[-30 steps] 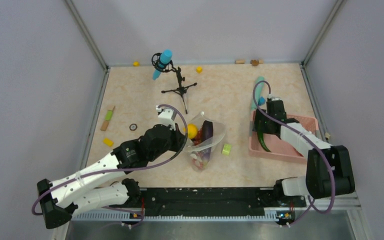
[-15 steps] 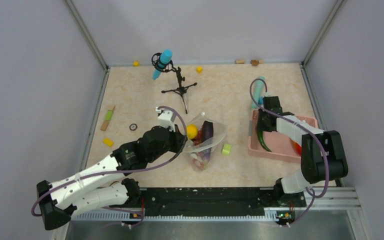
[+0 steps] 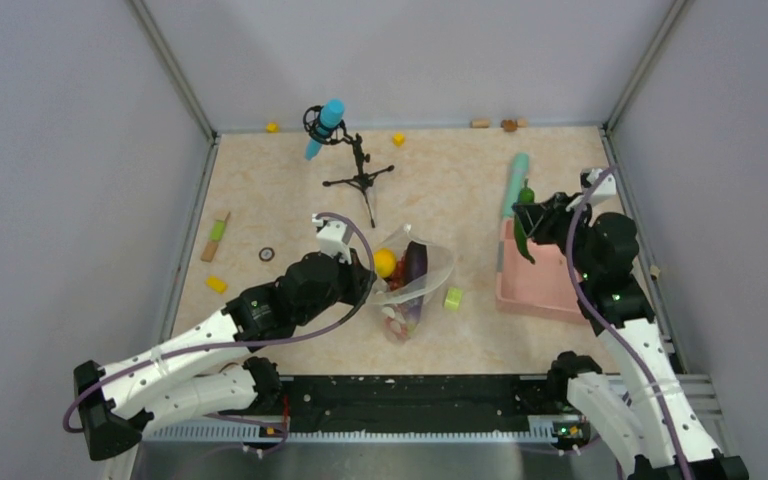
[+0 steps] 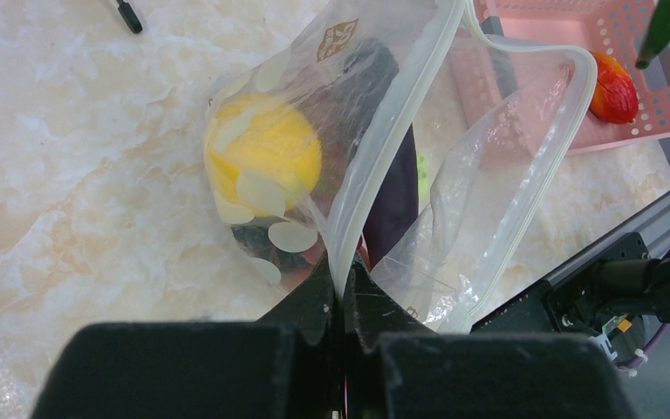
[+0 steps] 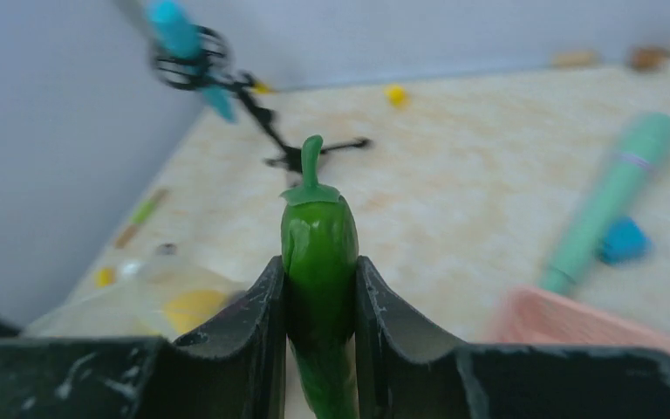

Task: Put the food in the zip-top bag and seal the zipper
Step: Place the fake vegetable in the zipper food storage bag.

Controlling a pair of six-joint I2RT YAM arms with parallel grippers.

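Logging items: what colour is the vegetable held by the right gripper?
The pepper is glossy green with a lighter stem, clearest in right wrist view.

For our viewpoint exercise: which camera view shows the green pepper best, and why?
Right wrist: the green pepper fills the centre, stem up, clamped in the right gripper. Top external shows only a small dark sliver; left wrist catches just its tip at the top corner.
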